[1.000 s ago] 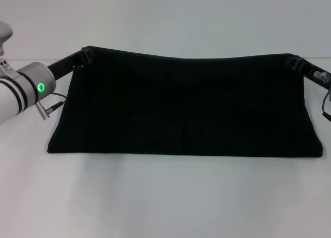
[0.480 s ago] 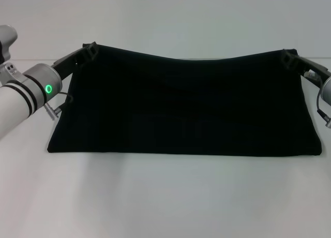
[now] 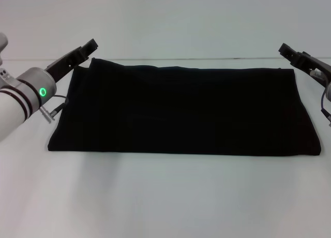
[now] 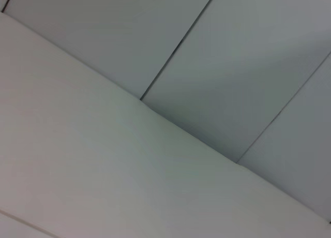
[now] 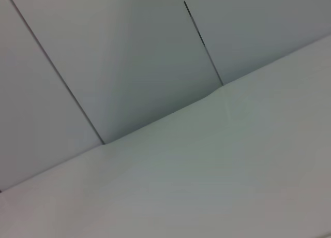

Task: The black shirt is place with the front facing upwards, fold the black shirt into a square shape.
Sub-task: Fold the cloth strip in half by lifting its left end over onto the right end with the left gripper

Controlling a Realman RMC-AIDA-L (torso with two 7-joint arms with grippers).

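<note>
The black shirt lies flat on the white table as a wide folded rectangle, its fold along the near edge. No print shows on its upper side. In the head view my left gripper hovers just above the shirt's far left corner, open and holding nothing. My right gripper is open as well and hangs just above the far right corner, clear of the cloth. Neither wrist view shows the shirt or any fingers.
Bare white table stretches in front of the shirt and to both sides. A pale panelled wall rises behind the table's far edge.
Both grippers let go of the shirt's far corners. The raised far edge dropped flat onto the table, and the grippers moved slightly up and outward.
</note>
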